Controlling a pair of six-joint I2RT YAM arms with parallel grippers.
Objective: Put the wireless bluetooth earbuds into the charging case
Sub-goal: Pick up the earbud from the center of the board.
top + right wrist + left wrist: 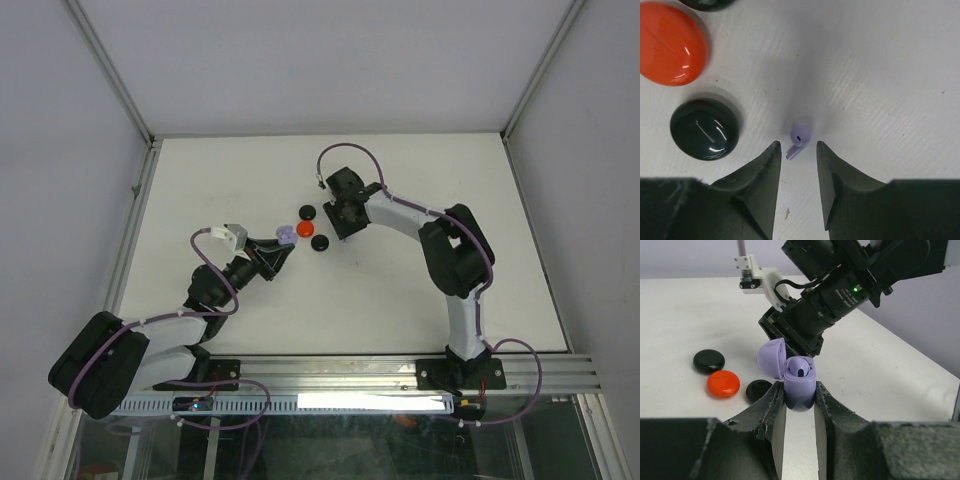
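My left gripper (799, 392) is shut on a lilac charging case (800, 387), held upright with its lid (771, 358) open. One lilac earbud (800, 371) sits inside it. In the top view this gripper (281, 245) holds the case (286, 234) at the table's middle. My right gripper (797, 146) is open and points down at the table. A second lilac earbud (799, 137) lies on the table just between its fingertips, touching neither. In the top view the right gripper (338, 222) is just right of the case.
A red round case (670, 45) and a black round case (705, 129) lie left of the right gripper; another black one (705, 3) is at the frame's top. In the top view they are the red case (305, 229) and the black cases (307, 211) (320, 243).
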